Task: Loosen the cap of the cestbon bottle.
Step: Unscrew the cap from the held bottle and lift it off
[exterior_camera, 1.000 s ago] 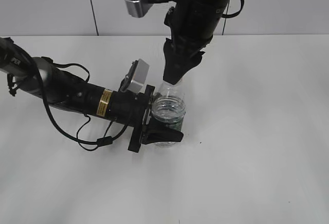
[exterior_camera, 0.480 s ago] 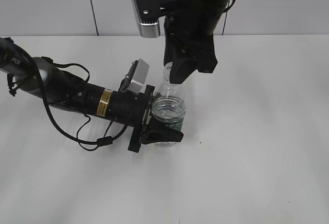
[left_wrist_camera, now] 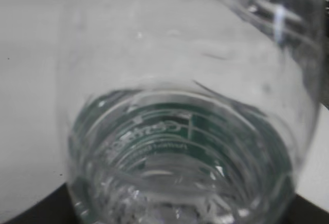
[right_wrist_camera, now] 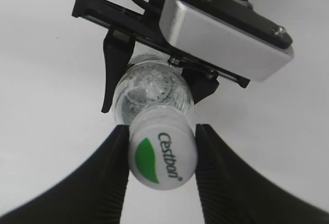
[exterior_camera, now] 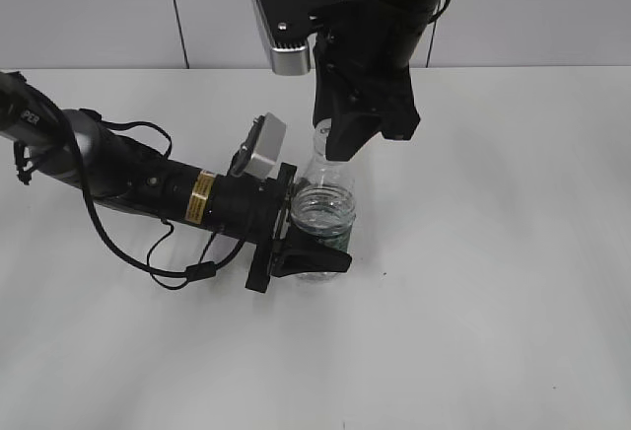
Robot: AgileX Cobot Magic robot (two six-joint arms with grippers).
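Observation:
The cestbon bottle (exterior_camera: 320, 208) stands upright on the white table, clear and ribbed, with its dark green label band low down. My left gripper (exterior_camera: 317, 252) comes in from the left and is shut on the bottle's body. The bottle (left_wrist_camera: 180, 131) fills the left wrist view, so the fingers barely show there. My right gripper (exterior_camera: 333, 149) comes down from above onto the bottle's neck. In the right wrist view its black fingers (right_wrist_camera: 110, 183) press both sides of the white cap (right_wrist_camera: 162, 152), which has a green mark and lettering. The cap is mostly hidden in the exterior view.
The white table (exterior_camera: 493, 252) stretches around the bottle, with a grey panelled wall (exterior_camera: 99, 6) behind. The left arm's cables (exterior_camera: 148, 252) loop on the table at the left. The left wrist camera (right_wrist_camera: 226, 39) sits just beside the bottle.
My right wrist has turned about the bottle's neck while gripping the cap; its camera housing swung round. Since half a second ago it has hardly moved. The left arm and the bottle stayed put.

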